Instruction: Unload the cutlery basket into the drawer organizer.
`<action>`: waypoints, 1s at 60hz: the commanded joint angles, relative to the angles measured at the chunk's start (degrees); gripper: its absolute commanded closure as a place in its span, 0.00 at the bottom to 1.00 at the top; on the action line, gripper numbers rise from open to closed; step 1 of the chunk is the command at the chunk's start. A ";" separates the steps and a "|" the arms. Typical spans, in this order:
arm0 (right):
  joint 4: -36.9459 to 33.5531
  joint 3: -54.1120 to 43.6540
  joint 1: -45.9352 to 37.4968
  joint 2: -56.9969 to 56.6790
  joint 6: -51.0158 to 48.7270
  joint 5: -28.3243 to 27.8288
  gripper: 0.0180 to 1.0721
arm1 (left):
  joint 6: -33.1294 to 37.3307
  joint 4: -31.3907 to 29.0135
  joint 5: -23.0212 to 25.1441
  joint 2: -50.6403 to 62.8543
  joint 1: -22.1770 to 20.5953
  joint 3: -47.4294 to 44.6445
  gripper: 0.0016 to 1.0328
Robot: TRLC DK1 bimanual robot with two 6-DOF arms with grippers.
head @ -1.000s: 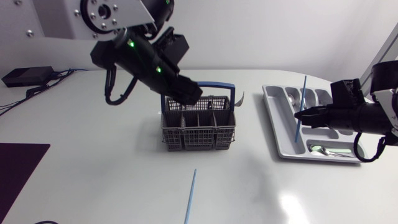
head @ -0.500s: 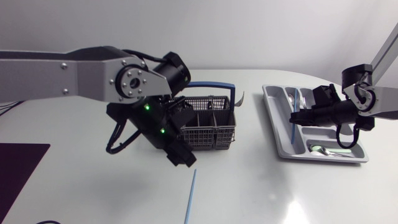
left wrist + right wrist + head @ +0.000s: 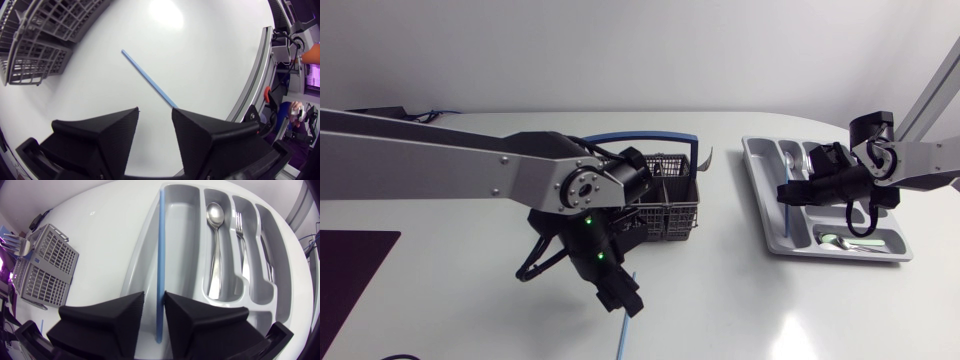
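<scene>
A glossy white table [image 3: 450, 300] carried a grey cutlery basket [image 3: 665, 205] near its middle and a grey organizer [image 3: 141, 260] well apart towards the right arm. One blue stick [image 3: 149, 79] lay flat on the bare table, slanting from near the basket to the left gripper [image 3: 155, 109], which hovered over its near end, fingers wide apart and empty. A second blue stick [image 3: 161, 255] was still up above the organizer's long outer slot. The right gripper [image 3: 154, 294] straddled it, fingers slightly parted, not clamping it. A spoon [image 3: 215, 240] and a fork [image 3: 240, 230] lay in neighbouring slots.
</scene>
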 commanded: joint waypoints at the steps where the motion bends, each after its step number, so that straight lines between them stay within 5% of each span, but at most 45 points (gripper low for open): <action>1: 0.38 0.75 0.39 1.21 1.14 0.61 0.28 | 0.13 -1.12 3.38 2.39 0.41 1.09 0.53; 6: 0.38 0.05 0.39 1.03 1.14 0.96 0.15 | -0.22 -0.15 7.42 3.09 2.34 1.35 0.53; 17: 1.61 -1.80 0.39 -0.90 0.88 1.40 0.10 | -1.98 2.05 6.55 4.15 0.41 0.56 0.47; 30: 3.45 -4.52 1.09 -4.07 0.62 1.76 0.10 | -5.67 5.56 -2.86 5.56 -3.02 -0.50 0.45; 60: 4.51 -6.37 0.57 -6.26 -0.79 1.76 0.10 | -4.53 4.51 -1.10 7.58 -1.35 -2.43 0.45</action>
